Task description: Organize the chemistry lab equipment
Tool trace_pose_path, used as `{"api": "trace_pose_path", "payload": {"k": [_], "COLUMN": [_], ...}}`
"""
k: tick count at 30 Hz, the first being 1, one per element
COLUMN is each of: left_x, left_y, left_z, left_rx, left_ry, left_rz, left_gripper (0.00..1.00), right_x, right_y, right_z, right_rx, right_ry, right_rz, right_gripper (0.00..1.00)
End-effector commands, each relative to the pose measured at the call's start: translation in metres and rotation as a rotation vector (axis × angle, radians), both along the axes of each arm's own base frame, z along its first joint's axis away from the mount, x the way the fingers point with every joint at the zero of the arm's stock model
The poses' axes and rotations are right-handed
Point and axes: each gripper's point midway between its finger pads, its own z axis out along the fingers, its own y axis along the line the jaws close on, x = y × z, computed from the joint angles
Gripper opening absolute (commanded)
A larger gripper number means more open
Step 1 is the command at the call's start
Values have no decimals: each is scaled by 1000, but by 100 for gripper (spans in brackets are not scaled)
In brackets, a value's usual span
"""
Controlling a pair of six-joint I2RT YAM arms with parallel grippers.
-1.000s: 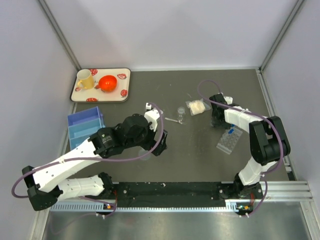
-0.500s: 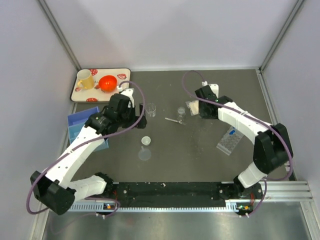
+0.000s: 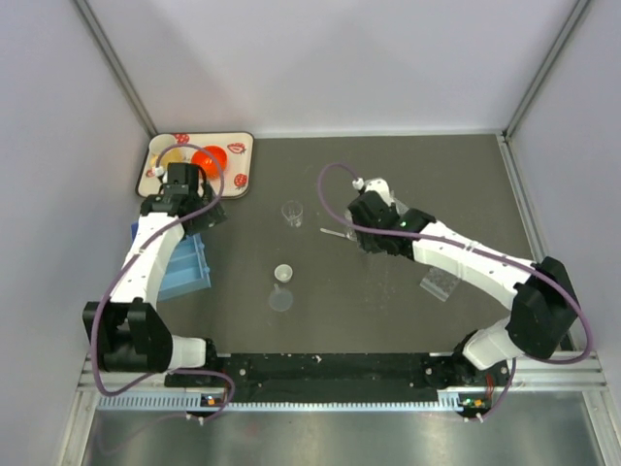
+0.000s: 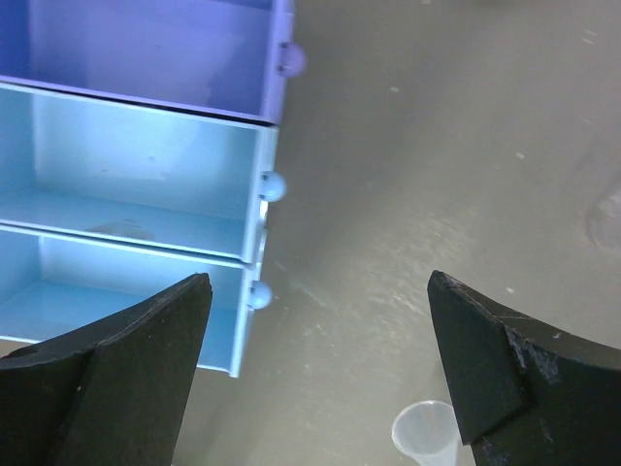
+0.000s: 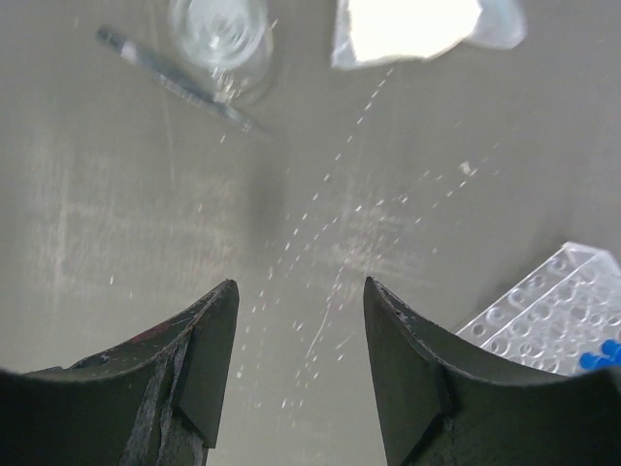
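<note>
Tube rack (image 5: 555, 309): clear gridded plastic, round wells. Left claw (image 4: 318, 311) wide open, empty; right claw (image 5: 301, 301) open, empty.

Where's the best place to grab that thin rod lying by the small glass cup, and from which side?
Probably best to take the thin rod near its free end, away from the glass cup, coming straight down and closing across its width. It lies flat on the table, and its other half runs right beside the cup's base, leaving little room there.

Both arms are stretching forward, the left end effector (image 4: 315, 381) and right end effector (image 5: 301, 374) each holding fingers spread, empty.
</note>
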Motion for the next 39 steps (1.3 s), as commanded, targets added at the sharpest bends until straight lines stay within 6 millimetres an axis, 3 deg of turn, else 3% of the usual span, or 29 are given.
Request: {"api": "trace_pose_path", "payload": {"k": [1,6,10,16,24,28,29,33,35,36,39], "left_x": [-2,-4,3,12,19,18,18,14,14,13,12], "left_y": [31,35,26,28,41,47,47,40,37,36,35], "left_z": [-9,-27,-44,-62,-82,-85,-83,-90,-91,-90,-90], "left_rx": [15,20,-21,-16,23,38,40,9,-9,-11,-18], "left_ry": [34,83,120,169,239,247,247,276,269,268,267], "left_rz": [102,99,56,39,37,52,52,31,19,17,8], "left_gripper": [99,98,95,85,69,66,63,19,4,0,0], "right_x": [-21,-35,-42,-53,-59,-61,-62,-63,-64,-65,-67], "right_y": [20,17,14,13,9,8,8,9,8,8,5], "right_z": [9,3,8,15,-1,-5,-6,-9,-10,-10,-12], "right_rx": [89,116,145,192,181,193,192,193,196,199,199], "right_ry": [-34,-34,-47,-69,-52,-53,-50,-41,-38,-38,-38], "right_rz": [54,76,90,111,120,113,116,120,118,116,114], "right_gripper": [55,55,55,55,55,55,55,55,55,55,55]}}
